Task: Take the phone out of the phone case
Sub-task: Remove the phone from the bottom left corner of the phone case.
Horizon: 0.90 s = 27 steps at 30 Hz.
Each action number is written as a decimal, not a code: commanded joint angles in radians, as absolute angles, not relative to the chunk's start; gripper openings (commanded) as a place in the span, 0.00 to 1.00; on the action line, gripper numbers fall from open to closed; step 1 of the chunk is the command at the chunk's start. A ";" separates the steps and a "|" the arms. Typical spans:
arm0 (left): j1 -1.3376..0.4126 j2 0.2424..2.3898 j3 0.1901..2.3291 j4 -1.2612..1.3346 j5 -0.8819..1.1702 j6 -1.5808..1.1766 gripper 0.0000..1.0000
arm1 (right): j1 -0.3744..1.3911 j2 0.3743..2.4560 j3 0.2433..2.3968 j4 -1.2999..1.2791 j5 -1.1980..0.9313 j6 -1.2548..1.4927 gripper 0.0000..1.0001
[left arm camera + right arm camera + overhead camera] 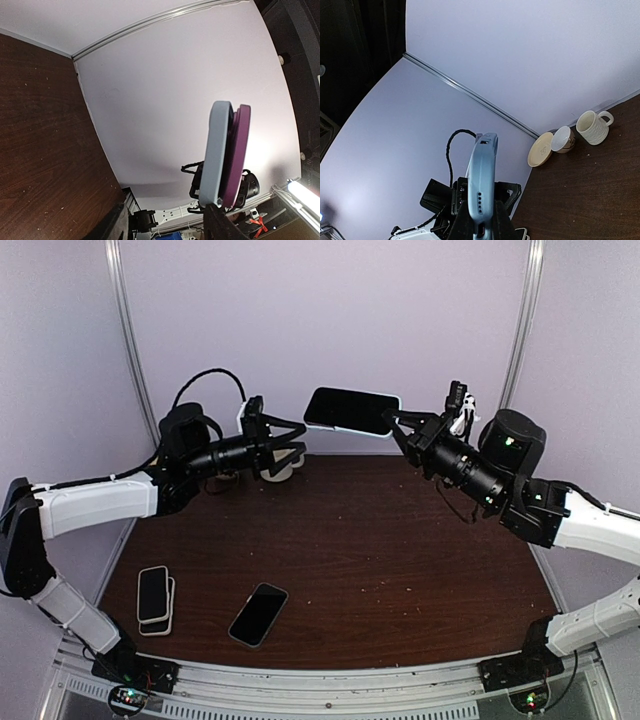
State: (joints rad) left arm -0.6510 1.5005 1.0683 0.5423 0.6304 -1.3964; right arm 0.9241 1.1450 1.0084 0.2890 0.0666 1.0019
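I count two grippers. The right gripper pinches one phone case with one phone in it. Well below the left gripper lie three more phones: a stacked pair and a black phone. Just beneath that gripper stand one mug, one small cup and one saucer.

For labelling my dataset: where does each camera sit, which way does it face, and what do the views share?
Top external: above, behind the bases, looking down at the table; both arms show, left claw open, right claw shut on the cased phone.
Left wrist: on the left arm, facing the cased phone edge-on; one own finger shows.
Right wrist: looks along the cased phone toward the left arm.
All share the cased phone.
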 commanded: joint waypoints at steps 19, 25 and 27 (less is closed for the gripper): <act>-0.667 1.419 1.117 0.395 0.590 -1.224 0.55 | 0.919 1.145 1.029 0.378 0.013 0.977 0.00; -0.667 1.403 1.108 0.400 0.586 -1.217 0.56 | 0.919 1.126 1.016 0.367 0.039 0.963 0.00; -0.668 1.404 1.110 0.400 0.586 -1.216 0.56 | 0.919 1.126 1.015 0.369 0.040 0.964 0.00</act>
